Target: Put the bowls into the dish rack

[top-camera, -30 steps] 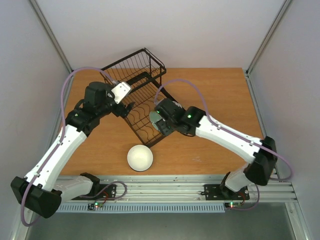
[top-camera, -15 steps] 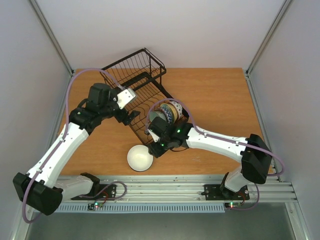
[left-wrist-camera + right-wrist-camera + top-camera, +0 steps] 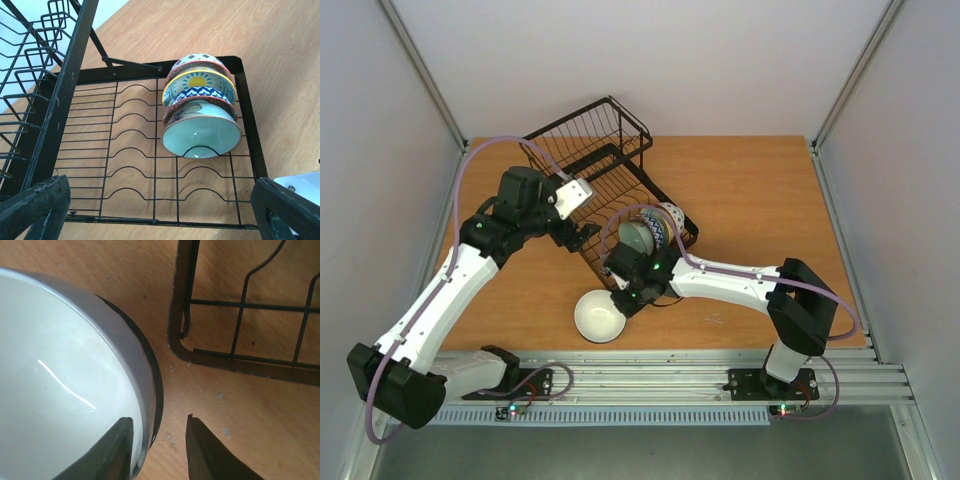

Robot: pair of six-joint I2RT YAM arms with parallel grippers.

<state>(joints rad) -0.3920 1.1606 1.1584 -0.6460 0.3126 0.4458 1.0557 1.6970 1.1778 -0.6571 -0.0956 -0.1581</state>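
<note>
Beside the rack (image 3: 182,340) corner, on the worktop (image 3: 240,410), the white bowl (image 3: 60,365) stands with my right hand (image 3: 157,440) astride its rim, fingers apart, not clamped. My left hand (image 3: 160,207) is spread wide, facing the stacked bowls (image 3: 200,100) in the rack.

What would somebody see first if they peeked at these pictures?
Probably the colourful bowls standing on edge in a row in the black dish rack, a mint green one at the end. Then the white bowl alone on the wooden table near the front edge, with the right fingers either side of its rim.
</note>
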